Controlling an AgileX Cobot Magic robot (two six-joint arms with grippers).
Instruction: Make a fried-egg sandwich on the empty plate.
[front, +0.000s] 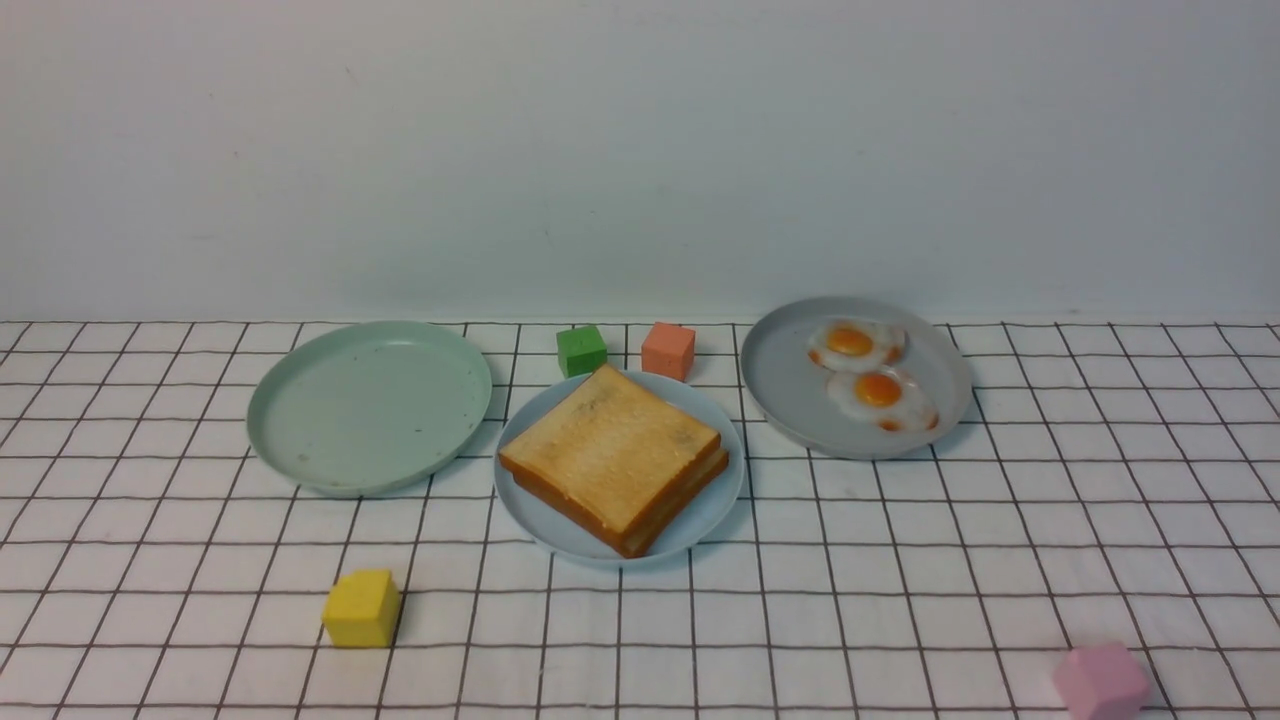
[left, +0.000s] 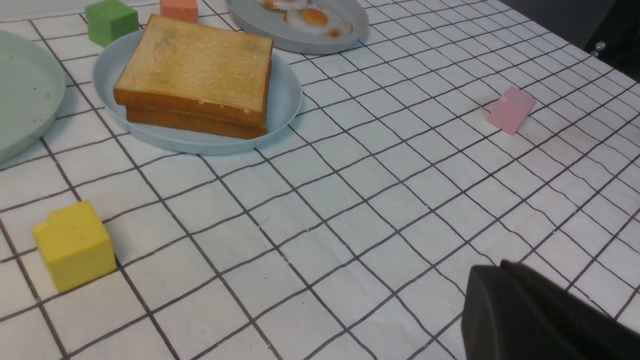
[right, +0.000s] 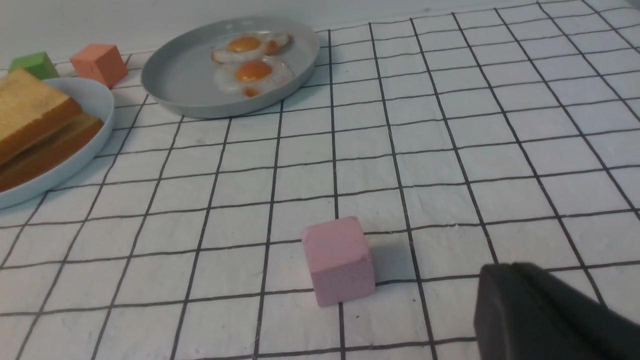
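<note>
— What do I have on the table (front: 1000, 560), largest first?

— Grid cloth. Pale green plate (front: 370, 405) on the left, bare. Grey plate (front: 790, 385) on the right with two fried eggs (front: 868, 372). Between them the light blue plate (front: 700, 515) carries the sandwich (front: 612, 455): two toast slices stacked flat, square, turned so one corner points toward me.

— Filling?

— Can't tell; the seam shows no white from my views.

— Arms?

— Both pulled back, out of the front view. Left gripper (left: 530, 320) and right gripper (right: 540, 315) show only as dark corners; fingers closed, holding nothing.
</note>
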